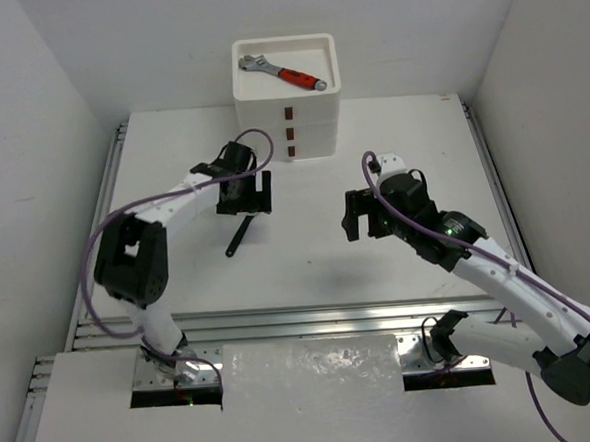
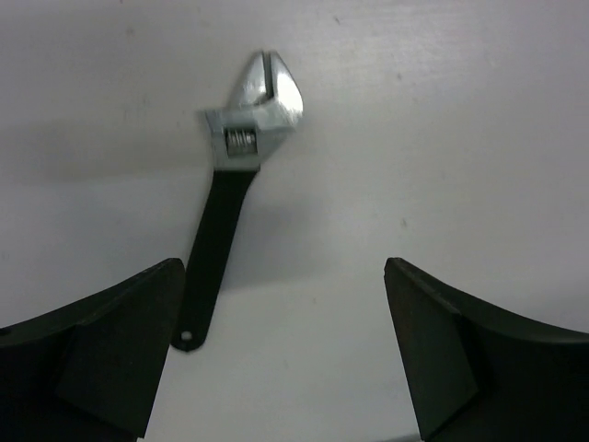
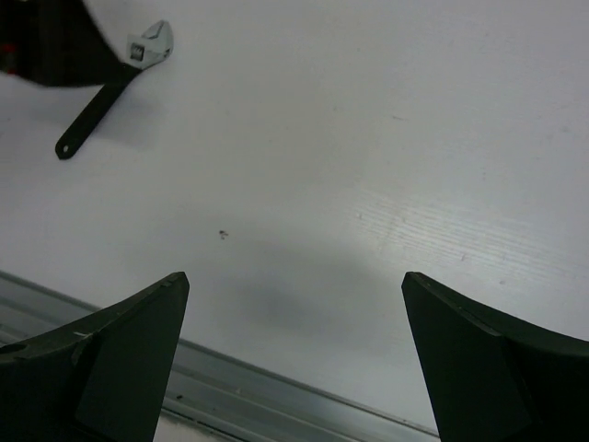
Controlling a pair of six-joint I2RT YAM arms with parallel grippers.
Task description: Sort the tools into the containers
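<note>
While left gripper [image 2: 285,276] and right gripper [image 3: 294,285] gape (both empty), black-handled wrench [image 2: 224,221] near the left.

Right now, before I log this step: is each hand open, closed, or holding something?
Left hand: open, holding nothing; black-handled wrench lies below it.
Right hand: open, holding nothing.

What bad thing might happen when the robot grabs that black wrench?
1. The black wrench lies off-centre under the open left gripper, its handle close to one finger. Coming down, that finger might land on it or nudge it away.
2. It lies flat and thin on the table, so the grip might slip.
3. The top tray already holds a red wrench; a second tool could knock against it.
</note>
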